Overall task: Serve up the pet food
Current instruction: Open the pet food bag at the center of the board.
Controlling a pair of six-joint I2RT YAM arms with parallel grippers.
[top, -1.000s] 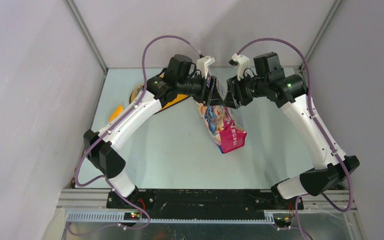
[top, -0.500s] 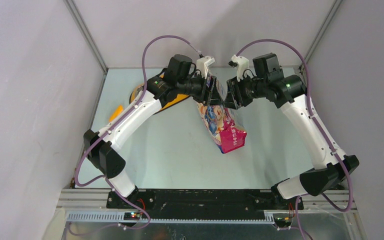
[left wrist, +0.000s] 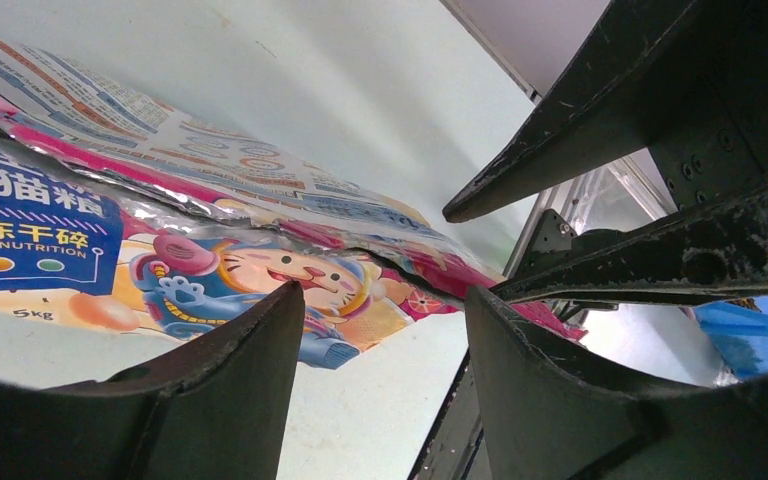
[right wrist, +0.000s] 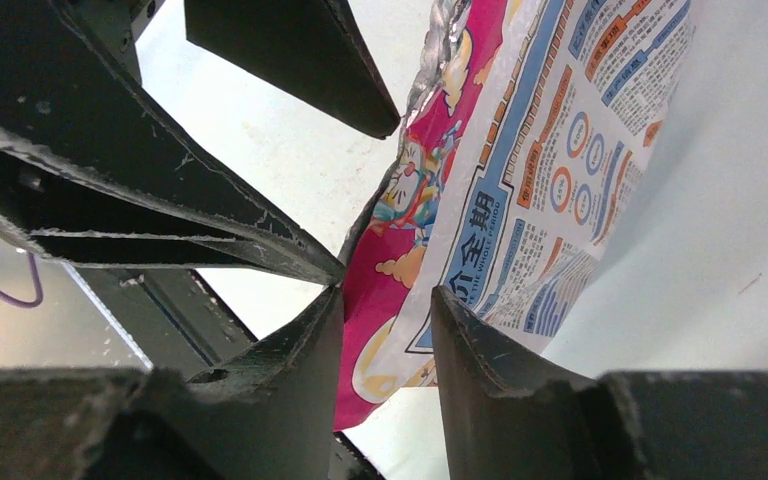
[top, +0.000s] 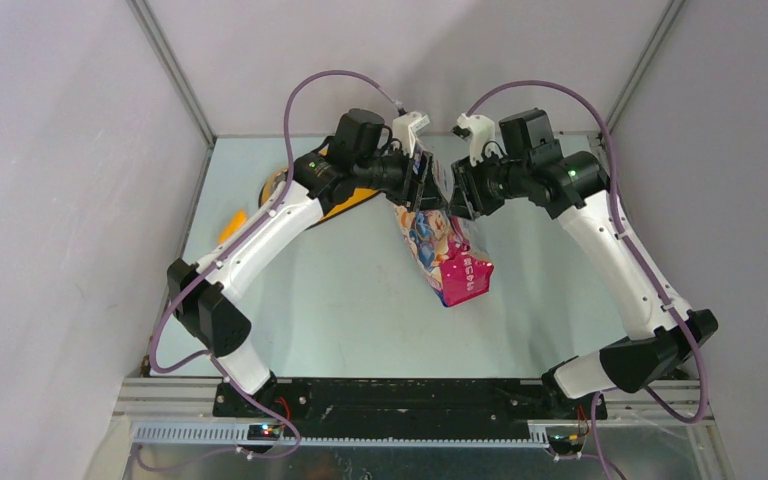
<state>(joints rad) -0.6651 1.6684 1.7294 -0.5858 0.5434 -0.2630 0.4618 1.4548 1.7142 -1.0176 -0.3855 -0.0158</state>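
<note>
Pouch (top: 450, 262) propped upright, my left gripper (left wrist: 380, 295) spread at its mouth, right gripper (right wrist: 385, 300) narrow around its rim — whether either grips, I can't tell.

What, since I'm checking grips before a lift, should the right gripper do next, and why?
Probably close the right gripper on the pouch: its edge sits between the fingers with a gap showing, and the left gripper stands open, holding nothing.
</note>
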